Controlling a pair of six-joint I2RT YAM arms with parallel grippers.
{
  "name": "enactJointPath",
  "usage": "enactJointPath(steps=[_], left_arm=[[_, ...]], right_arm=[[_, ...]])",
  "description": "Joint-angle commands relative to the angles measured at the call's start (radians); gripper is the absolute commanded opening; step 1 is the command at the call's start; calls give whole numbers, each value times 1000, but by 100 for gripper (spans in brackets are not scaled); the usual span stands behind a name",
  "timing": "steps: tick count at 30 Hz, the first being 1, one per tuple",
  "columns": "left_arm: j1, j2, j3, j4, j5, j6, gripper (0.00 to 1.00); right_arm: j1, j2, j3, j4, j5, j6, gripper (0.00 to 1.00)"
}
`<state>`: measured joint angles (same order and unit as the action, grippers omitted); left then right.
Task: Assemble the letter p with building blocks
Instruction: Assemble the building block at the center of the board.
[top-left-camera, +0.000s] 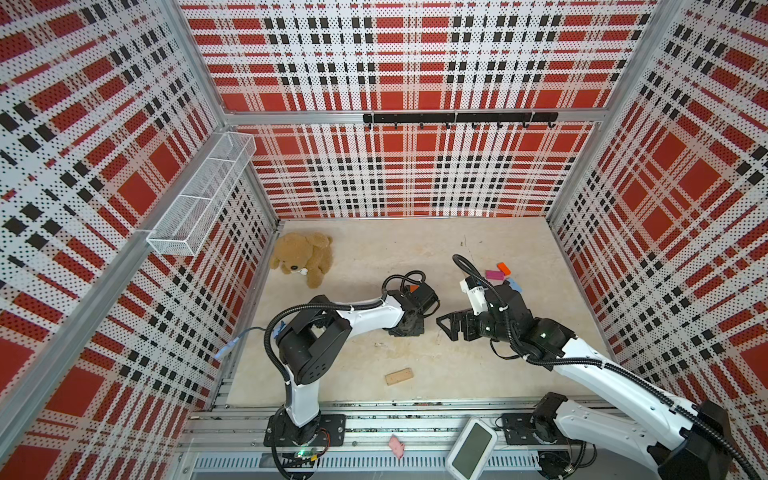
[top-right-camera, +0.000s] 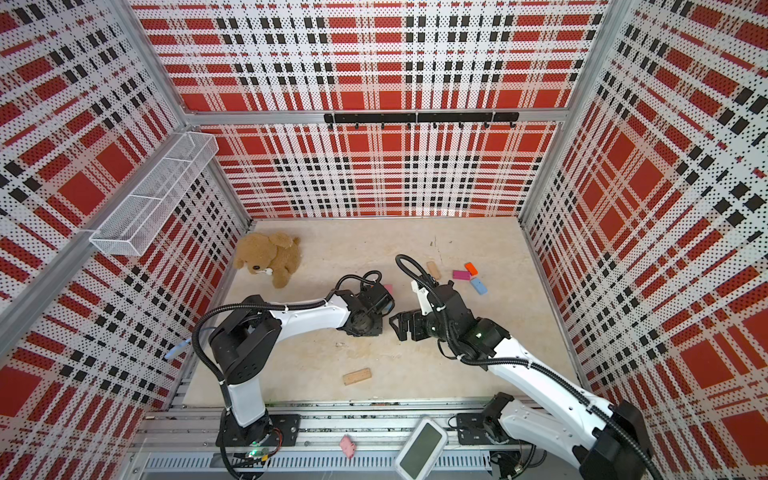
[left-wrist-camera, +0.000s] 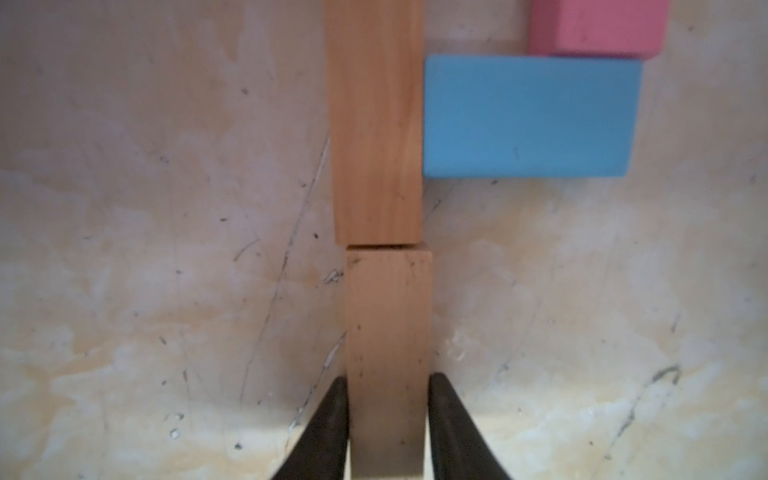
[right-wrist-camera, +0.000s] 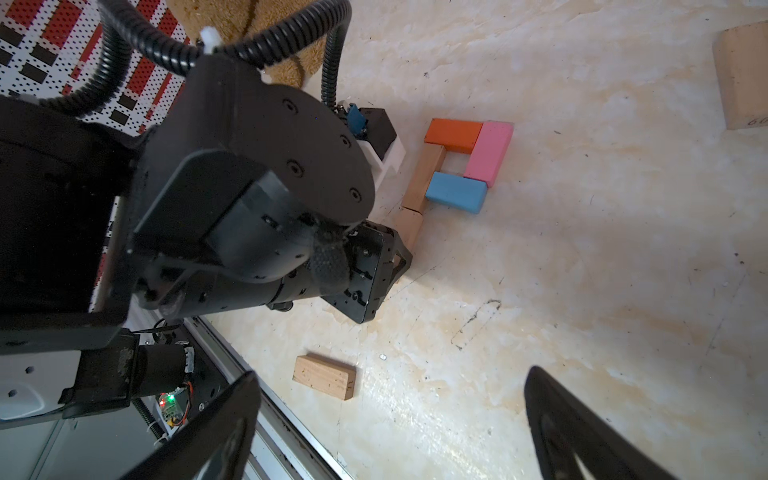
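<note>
The left arm (top-left-camera: 365, 313) is stretching forward, the left gripper (left-wrist-camera: 388, 380) pointing down, fingers (left-wrist-camera: 328, 424) narrowly apart. The right arm (top-left-camera: 602, 365) is angling inward, the right gripper (right-wrist-camera: 390, 432) facing the left arm, fingers spread wide.

Grained matt wood block (left-wrist-camera: 388, 324); smooth matt blue block (left-wrist-camera: 530, 116); scuffed, mottled tabletop (left-wrist-camera: 166, 249); plush teddy bear (top-left-camera: 303, 255)

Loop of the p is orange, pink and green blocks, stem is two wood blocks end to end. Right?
Not green. The right wrist view shows the loop's third block is the light blue block. The rest stands: orange block, pink block, and a stem of upper wood block and lower wood block end to end.
</note>
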<state>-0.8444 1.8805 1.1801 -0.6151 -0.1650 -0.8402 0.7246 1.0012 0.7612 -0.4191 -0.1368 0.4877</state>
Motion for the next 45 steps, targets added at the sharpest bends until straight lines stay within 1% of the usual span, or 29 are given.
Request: enactJointPath(steps=[1,9,13,14,15,19,21,22,29,34,40,42,45], left_arm=[[3,37,-13,1,10,-6,36],[0,28,-23,2,10,-10,38],[-2,13,-34,9,14,-10,43],[-3,8,-38,12,16,-8,43],[-4,2,-41,15,18,-7,46],[-5,-27,-49,16,19,-2,51],[-7,-47,-56,18,18,0,57],[-8,-60,-61,21,14,0,61],[-16,-143,-84,25,5,10,74],[-41,-279,-134,25,-8,9,86],[-40,-528,-304,94,26,-9,96],[-38,-630,-372,130,38,-9,99],[-32,-774,-480,210,62,-3,99]], right_arm=[[6,-10,39,25,13,-18,100],[7,-9,39,25,12,-18,100],[7,-8,41,25,14,-18,100],[7,-9,41,25,14,-19,100],[7,-9,41,24,14,-20,100],[7,-14,40,23,20,-20,100],[7,-18,41,23,22,-20,100],[7,-19,41,23,22,-21,100],[7,-32,41,25,26,-21,100],[7,-58,35,29,38,-19,100],[7,-60,23,45,53,-7,100],[6,-36,21,56,60,-1,96],[7,25,14,87,69,15,84]])
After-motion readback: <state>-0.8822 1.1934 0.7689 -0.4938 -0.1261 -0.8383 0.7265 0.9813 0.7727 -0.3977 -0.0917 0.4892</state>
